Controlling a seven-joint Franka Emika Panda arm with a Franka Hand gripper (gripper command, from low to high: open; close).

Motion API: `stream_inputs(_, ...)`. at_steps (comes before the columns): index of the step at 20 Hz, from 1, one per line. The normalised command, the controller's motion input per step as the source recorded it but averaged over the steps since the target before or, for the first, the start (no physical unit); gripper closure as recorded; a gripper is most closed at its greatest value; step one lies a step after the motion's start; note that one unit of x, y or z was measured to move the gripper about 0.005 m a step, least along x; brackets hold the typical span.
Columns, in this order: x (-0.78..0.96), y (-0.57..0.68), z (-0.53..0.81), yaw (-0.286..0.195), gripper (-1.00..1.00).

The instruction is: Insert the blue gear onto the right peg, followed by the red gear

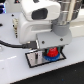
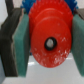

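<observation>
Gripping the red gear [image 2: 50,42] flat-faced, gripper [image 2: 46,45] pads flanking

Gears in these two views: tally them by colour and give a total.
Red gear: 1, between the hand's fingers.
Blue gear: 1, under the red one on the plate.
Total: 2
</observation>
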Motion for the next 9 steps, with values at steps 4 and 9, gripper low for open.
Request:
stream_inputs(4,0.04,-0.02,0.14,0.000,-1.00)
stream_inputs(9,0.01,0.02,0.30,0.000,-1.00)
